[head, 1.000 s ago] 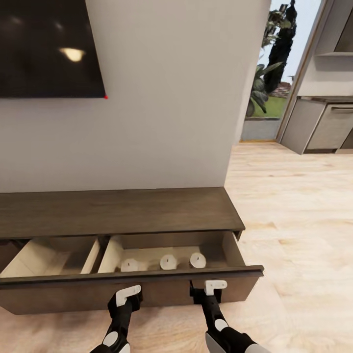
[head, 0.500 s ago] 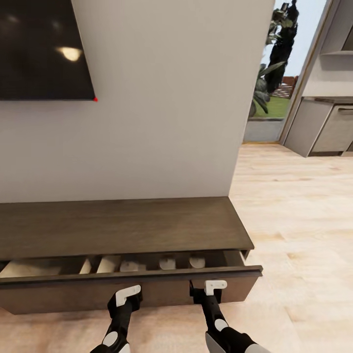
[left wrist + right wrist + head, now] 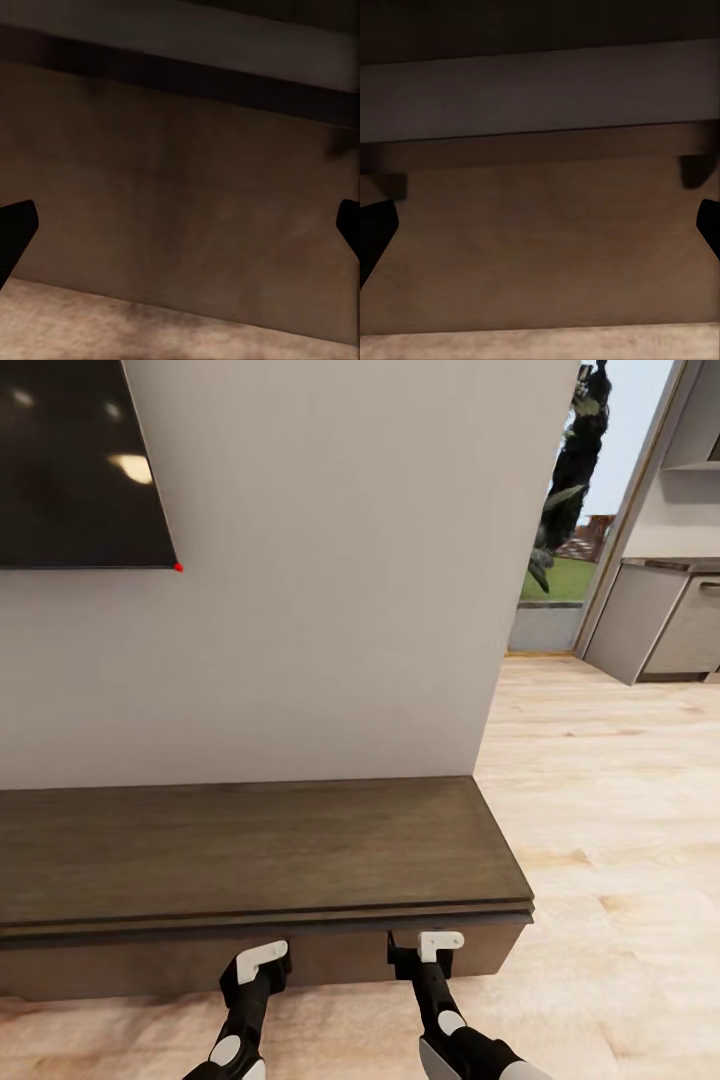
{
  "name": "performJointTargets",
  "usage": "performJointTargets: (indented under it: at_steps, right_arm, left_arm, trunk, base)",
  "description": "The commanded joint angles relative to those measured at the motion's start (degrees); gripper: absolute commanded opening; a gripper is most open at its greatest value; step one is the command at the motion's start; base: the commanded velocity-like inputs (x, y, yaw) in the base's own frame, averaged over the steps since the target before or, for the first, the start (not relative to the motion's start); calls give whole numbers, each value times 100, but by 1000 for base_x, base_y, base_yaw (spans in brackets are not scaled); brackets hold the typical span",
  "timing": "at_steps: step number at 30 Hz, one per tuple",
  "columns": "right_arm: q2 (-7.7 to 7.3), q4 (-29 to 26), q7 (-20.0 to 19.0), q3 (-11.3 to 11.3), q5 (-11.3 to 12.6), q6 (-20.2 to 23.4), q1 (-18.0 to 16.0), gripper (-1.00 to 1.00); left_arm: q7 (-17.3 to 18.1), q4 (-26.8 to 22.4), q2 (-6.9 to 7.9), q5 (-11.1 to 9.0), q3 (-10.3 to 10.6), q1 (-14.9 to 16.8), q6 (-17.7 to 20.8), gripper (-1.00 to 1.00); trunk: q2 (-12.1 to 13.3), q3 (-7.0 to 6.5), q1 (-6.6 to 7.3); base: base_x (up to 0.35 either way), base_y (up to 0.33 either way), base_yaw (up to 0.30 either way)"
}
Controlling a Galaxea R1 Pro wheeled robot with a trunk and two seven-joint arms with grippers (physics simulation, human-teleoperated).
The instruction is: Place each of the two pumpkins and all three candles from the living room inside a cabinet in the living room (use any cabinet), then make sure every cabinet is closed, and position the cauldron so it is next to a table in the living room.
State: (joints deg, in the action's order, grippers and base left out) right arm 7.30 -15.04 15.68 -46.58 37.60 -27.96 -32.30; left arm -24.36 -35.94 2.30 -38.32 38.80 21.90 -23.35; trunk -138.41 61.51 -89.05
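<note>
Facing the cabinet point(image 3: 250, 850), we see its dark drawer front point(image 3: 150, 965) sticking out slightly past the flat top, so it looks almost closed, and no candle shows now. The long axis of the cabinet runs left to right along the white wall point(image 3: 320, 610), and it lies straight ahead of both arms, on the far side of them.

Our left gripper point(image 3: 262, 958) and right gripper point(image 3: 432, 945) are both at the drawer front, seemingly touching it. In both wrist views the dark fingertips point(image 3: 15, 229) stand wide apart at the two edges, so we judge both grippers spread and holding nothing. The right gripper is nearer the cabinet's right end; neither is clearly closer to the front.

One second ago the drawer was pulled out and three pale candles stood in its right compartment; half a second ago only a narrow gap was left. Now the gap is only a thin sliver. The television point(image 3: 70, 460) has shifted left, so our camera has also moved.

The wood floor point(image 3: 620, 810) lies to the right, with grey kitchen units point(image 3: 660, 630) beyond.
</note>
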Motion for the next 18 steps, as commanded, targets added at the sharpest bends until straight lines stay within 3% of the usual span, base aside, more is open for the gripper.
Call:
performJointTargets:
  at_steps: [1, 11, 18]
  right_arm:
    - [-1, 1, 40, -45, 28, -17, -7, 100]
    - [-1, 1, 39, -45, 28, -17, -7, 100]
    - [-1, 1, 40, -51, 26, -17, -8, 100]
  left_arm:
    - [-42, -7, 8, -44, 48, 7, -29, 100]
    - [-42, -17, 8, -44, 43, 7, -29, 100]
    - [-42, -21, 8, -44, 41, 7, -36, 100]
  trunk:
    - [-2, 5, 1]
    - [-2, 5, 1]
    - [-2, 5, 1]
  base:
    - [6, 0, 0]
    - [60, 0, 0]
    - [-277, 0, 0]
